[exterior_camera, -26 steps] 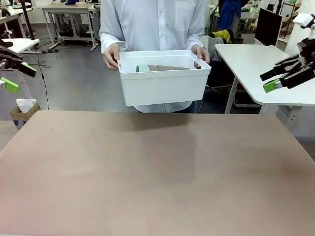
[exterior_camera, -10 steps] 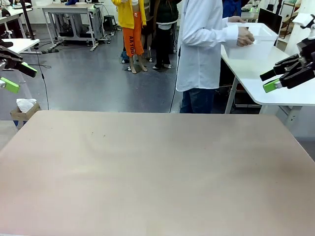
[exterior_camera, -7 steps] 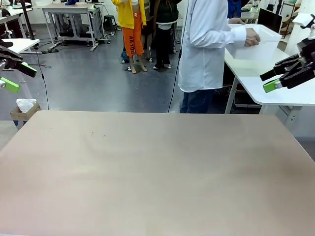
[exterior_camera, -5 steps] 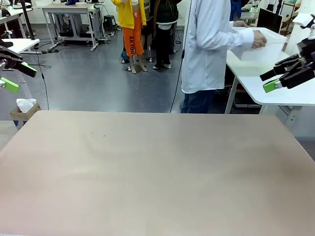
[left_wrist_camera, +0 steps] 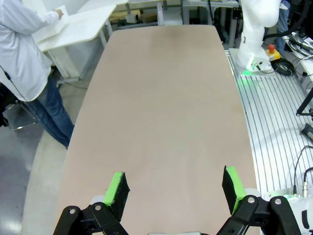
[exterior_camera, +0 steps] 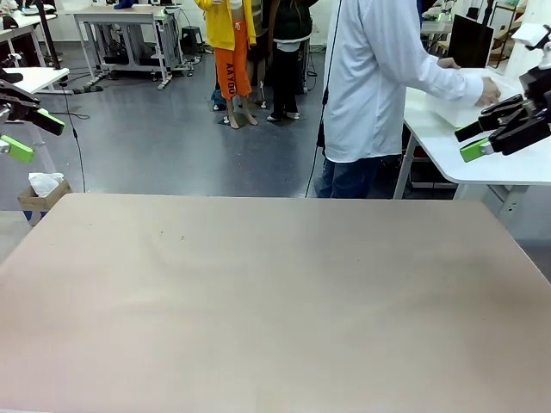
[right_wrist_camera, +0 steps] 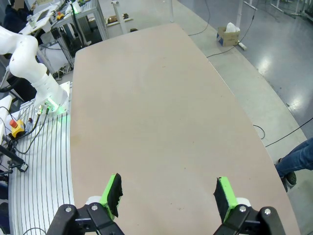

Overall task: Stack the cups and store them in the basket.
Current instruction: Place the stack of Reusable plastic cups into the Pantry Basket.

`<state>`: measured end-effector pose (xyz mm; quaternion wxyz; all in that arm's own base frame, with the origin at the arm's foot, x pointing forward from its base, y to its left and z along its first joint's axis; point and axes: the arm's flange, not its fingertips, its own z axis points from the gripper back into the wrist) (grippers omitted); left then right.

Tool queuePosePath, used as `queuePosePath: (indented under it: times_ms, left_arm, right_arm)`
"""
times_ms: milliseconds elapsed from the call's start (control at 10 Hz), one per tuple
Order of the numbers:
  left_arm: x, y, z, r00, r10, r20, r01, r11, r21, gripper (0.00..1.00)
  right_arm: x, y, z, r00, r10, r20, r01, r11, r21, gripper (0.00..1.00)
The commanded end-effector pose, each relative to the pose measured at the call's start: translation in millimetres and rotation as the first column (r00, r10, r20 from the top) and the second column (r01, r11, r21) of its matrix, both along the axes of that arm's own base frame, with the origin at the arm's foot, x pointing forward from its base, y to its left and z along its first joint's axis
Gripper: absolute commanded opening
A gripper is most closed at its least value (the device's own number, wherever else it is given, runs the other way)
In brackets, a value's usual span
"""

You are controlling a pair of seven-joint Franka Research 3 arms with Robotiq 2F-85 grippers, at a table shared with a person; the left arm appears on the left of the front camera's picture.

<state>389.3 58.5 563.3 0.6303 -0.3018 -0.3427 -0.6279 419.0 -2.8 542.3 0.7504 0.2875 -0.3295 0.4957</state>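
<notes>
The cups are out of view. A person in a white shirt stands at the far right, both hands on the white basket, which rests on a white side table. The left wrist view shows the basket far off, at that person's hand. My left gripper hangs open off the table's left side, nothing between its green pads. At the right, my right gripper is open and empty too, in front of the basket. In the right wrist view, the right gripper looks down on bare tabletop.
The tan work table lies bare between the arms. A cardboard box sits on the floor at the left. Clothed mannequins stand far back. White arm bases stand beside the table's near edge.
The person turned away from the table and carried the basket right, setting it down onto the side table. Neither arm has moved.
</notes>
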Motion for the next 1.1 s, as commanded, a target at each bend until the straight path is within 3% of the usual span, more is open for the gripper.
queuePosePath:
  times_ms: [0,1000]
  left_arm:
    - [-1.8,-3.0,1.4,1.0,0.014,-0.002,-0.014,1.0,-0.01,1.0]
    - [-1.8,-3.0,1.4,1.0,0.014,-0.002,-0.014,1.0,-0.01,1.0]
  right_arm:
    - [1.8,0.7,4.8,1.0,-0.007,-0.016,0.007,1.0,0.002,1.0]
    - [1.8,0.7,4.8,1.0,-0.007,-0.016,0.007,1.0,0.002,1.0]
